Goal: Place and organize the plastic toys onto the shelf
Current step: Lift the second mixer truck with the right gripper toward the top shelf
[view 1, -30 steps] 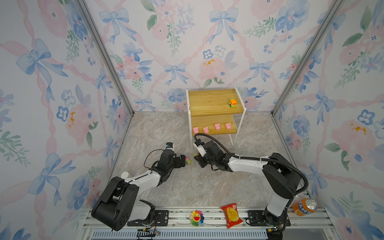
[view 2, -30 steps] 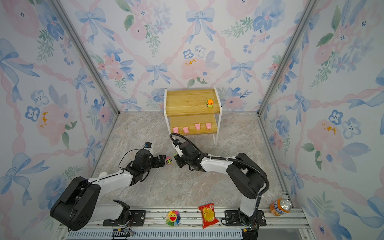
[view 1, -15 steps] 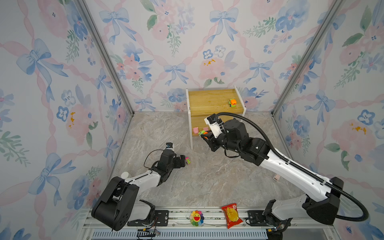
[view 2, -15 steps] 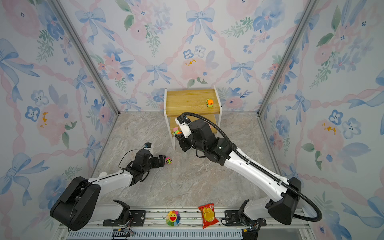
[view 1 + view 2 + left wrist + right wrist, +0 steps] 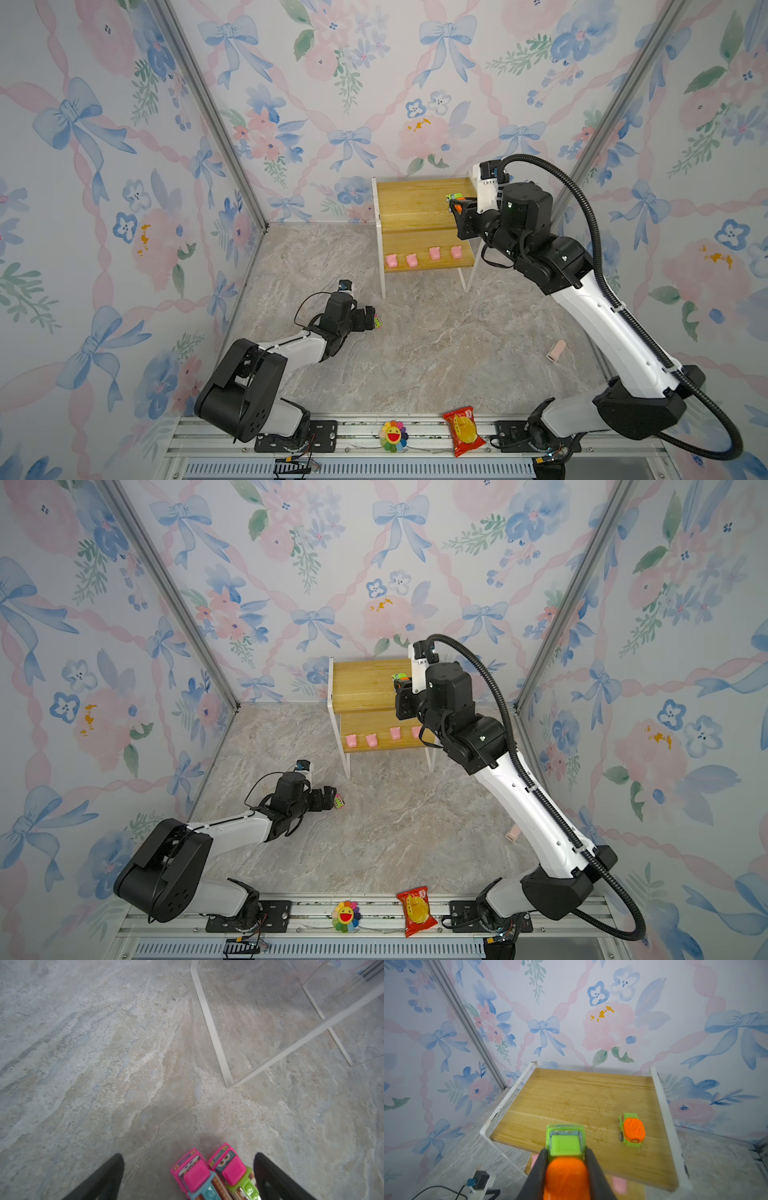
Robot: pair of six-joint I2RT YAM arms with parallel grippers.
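On marble floor [image 5: 415, 353], flowery walls [image 5: 332, 104] around. Upper middle: squeezing a green car [image 5: 564, 1142] with right gripper [image 5: 565, 1159] over shelf [image 5: 571, 1095] top. Left of middle: spread wide with left gripper [image 5: 189, 1162] around two pink cars [image 5: 194, 1176].

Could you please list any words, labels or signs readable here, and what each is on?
No text can be read anywhere.
red snack packet: print near its top edge, too small to read.
orange-topped car on the shelf: small triangle mark, too blurred to read.
pink-and-teal car and pink-and-green car: cartoon faces, no words.
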